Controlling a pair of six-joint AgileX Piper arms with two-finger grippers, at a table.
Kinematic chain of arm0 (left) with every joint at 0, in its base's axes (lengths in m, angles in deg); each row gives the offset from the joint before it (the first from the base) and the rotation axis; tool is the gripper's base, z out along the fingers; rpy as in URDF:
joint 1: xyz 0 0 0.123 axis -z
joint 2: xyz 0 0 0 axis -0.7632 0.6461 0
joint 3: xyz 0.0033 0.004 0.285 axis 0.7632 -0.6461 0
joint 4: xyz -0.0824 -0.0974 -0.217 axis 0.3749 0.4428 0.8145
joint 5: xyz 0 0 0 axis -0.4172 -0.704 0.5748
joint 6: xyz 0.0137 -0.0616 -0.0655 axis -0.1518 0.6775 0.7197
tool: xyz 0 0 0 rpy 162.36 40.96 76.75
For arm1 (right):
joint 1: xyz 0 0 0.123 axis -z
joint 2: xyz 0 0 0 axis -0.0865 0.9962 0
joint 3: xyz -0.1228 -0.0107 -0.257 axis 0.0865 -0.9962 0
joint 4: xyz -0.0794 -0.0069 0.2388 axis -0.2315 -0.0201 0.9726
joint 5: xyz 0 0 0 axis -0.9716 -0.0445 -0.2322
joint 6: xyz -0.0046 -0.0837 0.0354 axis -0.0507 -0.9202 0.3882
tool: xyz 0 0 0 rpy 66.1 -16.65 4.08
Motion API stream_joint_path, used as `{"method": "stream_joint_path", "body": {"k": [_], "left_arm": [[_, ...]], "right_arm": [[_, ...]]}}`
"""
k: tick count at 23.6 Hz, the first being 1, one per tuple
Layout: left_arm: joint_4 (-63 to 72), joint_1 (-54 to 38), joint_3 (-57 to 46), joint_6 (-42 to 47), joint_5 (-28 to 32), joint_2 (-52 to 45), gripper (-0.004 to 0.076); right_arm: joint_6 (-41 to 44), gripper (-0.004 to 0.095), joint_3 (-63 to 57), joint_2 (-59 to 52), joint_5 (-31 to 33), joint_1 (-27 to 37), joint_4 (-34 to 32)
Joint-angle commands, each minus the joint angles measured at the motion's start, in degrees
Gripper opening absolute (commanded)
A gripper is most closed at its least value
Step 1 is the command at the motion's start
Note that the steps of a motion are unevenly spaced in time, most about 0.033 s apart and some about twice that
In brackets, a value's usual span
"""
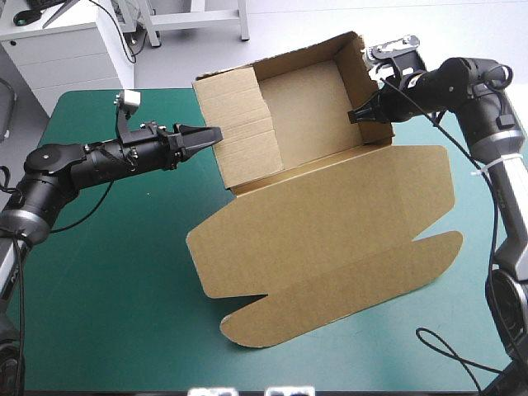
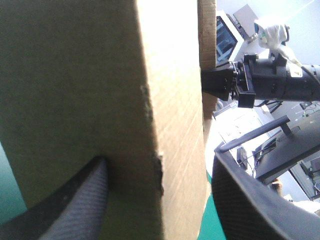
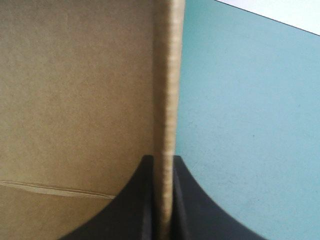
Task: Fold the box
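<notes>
The right gripper (image 3: 162, 161) pinches one side wall of the brown cardboard box (image 1: 330, 214), an open tray whose lid hangs open above the teal-green table cover (image 1: 107, 272). The left gripper (image 2: 160, 157) stands spread, its black fingers (image 2: 85, 205) either side of the opposite wall.

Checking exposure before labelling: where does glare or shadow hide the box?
Left wrist view: glare bleaches a strip of the box; its broad face lies in shade. Right wrist view: even light, the wall edge visible in the right gripper. High view: evenly lit, no glare.
</notes>
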Motion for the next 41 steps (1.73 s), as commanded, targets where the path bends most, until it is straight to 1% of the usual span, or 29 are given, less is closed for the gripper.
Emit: {"method": "stream_joint_path", "body": {"k": [1, 5, 11, 13, 16, 18, 20, 21, 22, 23, 24, 25, 26, 27, 28, 30, 32, 33, 37, 39, 41], "left_arm": [[3.02, 0.28, 1.96, -0.36, -2.61, -2.02, 0.0445], [2.66, 0.28, 1.77, -0.36, -2.41, -2.02, 0.042], [1.73, 0.38, 1.77, 0.8, -0.93, -2.02, 0.0419], [0.61, 0.38, 1.77, 3.06, -0.66, -2.02, 0.0419], [-6.38, 1.75, 2.72, 12.23, 0.6, -2.02, 0.0419], [-13.03, 4.01, 4.17, 16.53, 2.1, -2.02, 0.0419], [-20.03, 8.54, 6.89, 23.6, 5.87, -2.02, 0.0419], [-25.56, 11.98, 9.1, 29.42, 9.87, -2.02, 0.0419], [-28.59, 13.67, 10.02, 32.62, 11.45, -2.02, 0.0419], [-37.74, 17.09, 12.06, 41.03, 15.05, -2.02, 0.0419], [-42.8, 18.47, 12.74, 44.74, 16.17, -2.02, 0.0419], [-52.95, 21.92, 13.51, 52.74, 18.17, -2.02, 0.0419], [-56.94, 23.27, 13.52, 56.7, 18.73, -2.02, 0.0419], [-66.24, 26.38, 13.52, 64.88, 18.94, -2.02, 0.0419], [-73.98, 28.88, 13.52, 70.74, 18.94, -2.02, 0.0419], [-84.03, 31.67, 13.52, 81.28, 18.94, -2.02, 0.0418], [-89.21, 33.0, 13.52, 86.52, 18.81, -1.92, 0.0418], [-89.7, 33.0, 13.52, 86.96, 18.7, -1.92, 0.0414], [-90.37, 33.0, 13.75, 89.12, 17.87, -1.92, 0.0333], [-90.25, 33.0, 13.87, 89.29, 17.87, -1.52, 0.0316], [-89.96, 33.0, 14.77, 89.44, 16.6, -0.18, 0.0314]], "right_arm": [[0.36, -0.0018, 1.65, -2.58, -2.77, 0.03, 2.22], [0.36, -0.0018, 1.65, -2.58, -2.77, 0.03, 2.22], [0.36, -0.0018, 1.65, -2.58, -2.77, 0.03, 2.22], [0.36, -0.0018, 1.65, -2.58, -2.77, 0.03, 2.22], [0.36, -0.0018, 1.65, -2.58, -2.99, 0.03, 2.22], [0.36, -0.0018, 1.65, -2.58, -3.34, 0.03, 2.22], [0.36, -0.0017, 1.65, -2.58, -3.47, 0.03, 2.22], [0.36, -0.0017, 1.65, -2.58, -3.47, 0.03, 2.22], [0.36, -0.0017, 1.65, -2.58, -3.47, 0.03, 2.22], [0.36, -0.0017, 1.65, -2.58, -3.36, 0.03, 2.22], [0.36, -0.0018, 1.65, -2.58, -3.36, 0.03, 2.13], [0.36, -0.0018, 1.65, -2.58, -3.36, 0.03, 2.09], [0.36, -0.0018, 1.65, -2.58, -3.36, 0.03, 2.09], [0.25, -0.0017, 1.65, -2.58, -3.36, 0.03, 2.09], [0.25, -0.0018, 1.65, -2.58, -3.36, 0.03, 2.09], [0.25, -0.0017, 1.65, -2.58, -3.36, 0.03, 2.09], [0.25, -0.0017, 1.65, -2.58, -3.36, 0.03, 2.09], [0.25, -0.0017, 1.65, -2.58, -3.36, 0.03, 2.09], [0.25, -0.0017, 1.65, -2.58, -3.25, 0.03, 2.3], [0.25, -0.0017, 1.65, -2.58, -3.25, 0.03, 2.39], [0.25, -0.0017, 1.65, -2.58, -3.02, 0.03, 2.39]]}}
